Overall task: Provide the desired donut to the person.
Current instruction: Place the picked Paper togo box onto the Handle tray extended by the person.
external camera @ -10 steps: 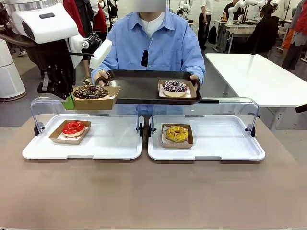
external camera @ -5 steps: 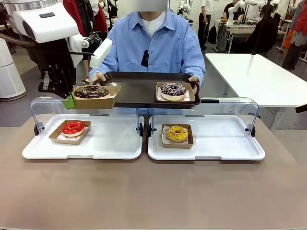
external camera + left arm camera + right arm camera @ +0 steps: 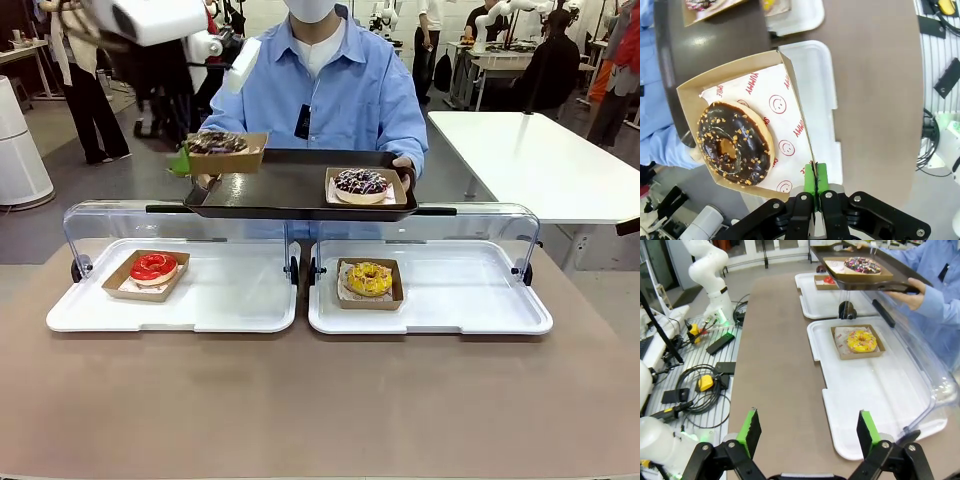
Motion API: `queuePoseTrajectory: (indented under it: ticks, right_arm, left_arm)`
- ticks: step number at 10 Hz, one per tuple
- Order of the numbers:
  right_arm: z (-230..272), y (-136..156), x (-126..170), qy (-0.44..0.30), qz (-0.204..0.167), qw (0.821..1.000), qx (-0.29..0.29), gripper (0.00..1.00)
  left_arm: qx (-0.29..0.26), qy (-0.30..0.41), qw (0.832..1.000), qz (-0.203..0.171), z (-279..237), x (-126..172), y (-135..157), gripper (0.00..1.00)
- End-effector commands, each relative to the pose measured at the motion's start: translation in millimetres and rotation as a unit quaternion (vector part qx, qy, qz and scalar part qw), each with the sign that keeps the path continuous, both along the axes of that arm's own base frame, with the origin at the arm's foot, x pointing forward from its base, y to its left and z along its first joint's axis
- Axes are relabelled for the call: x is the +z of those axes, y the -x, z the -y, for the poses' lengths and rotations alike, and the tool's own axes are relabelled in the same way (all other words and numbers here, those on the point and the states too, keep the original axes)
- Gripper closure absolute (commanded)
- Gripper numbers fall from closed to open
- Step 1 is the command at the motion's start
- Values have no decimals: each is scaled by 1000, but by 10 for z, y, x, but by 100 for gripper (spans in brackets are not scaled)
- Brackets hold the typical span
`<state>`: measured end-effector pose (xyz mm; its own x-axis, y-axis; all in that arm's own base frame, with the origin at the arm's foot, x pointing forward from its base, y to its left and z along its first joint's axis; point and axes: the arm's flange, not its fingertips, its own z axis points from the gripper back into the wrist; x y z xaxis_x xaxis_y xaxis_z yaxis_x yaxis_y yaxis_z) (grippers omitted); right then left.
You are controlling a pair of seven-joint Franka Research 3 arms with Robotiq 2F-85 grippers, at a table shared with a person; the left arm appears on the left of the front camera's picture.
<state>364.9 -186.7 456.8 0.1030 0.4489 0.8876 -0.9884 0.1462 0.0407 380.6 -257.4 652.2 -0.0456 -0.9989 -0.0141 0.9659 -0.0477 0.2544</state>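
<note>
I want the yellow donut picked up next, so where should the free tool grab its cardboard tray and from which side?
Probably the yellow donut's cardboard tray by its upright side wall nearest the robot, coming from above on the robot's side. The wall is thin, the donut sits inside it, and the clear cover stands behind it.

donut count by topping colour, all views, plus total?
Chocolate donut, in the box the left gripper holds shut by its edge: 1
Purple-and-white sprinkled donut, on the person's dark tray: 1
Red donut, left white tray: 1
Yellow donut, right white tray: 1
Total: 4
</note>
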Motion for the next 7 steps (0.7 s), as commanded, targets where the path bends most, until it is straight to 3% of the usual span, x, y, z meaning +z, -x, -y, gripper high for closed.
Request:
queuePoseTrajectory:
  ticks: [1,4,7]
  right_arm:
    - [-11,10,4,-3,3,1000,0,0]
    - [-11,10,4,-3,3,1000,0,0]
    - [-11,10,4,-3,3,1000,0,0]
  left_arm:
    - [-2,-12,1000,-18,110,81,-466,99]
    - [-14,-9,999,-42,93,-98,-1075,99]
    - [2,-2,997,-73,-17,-431,-1439,99]
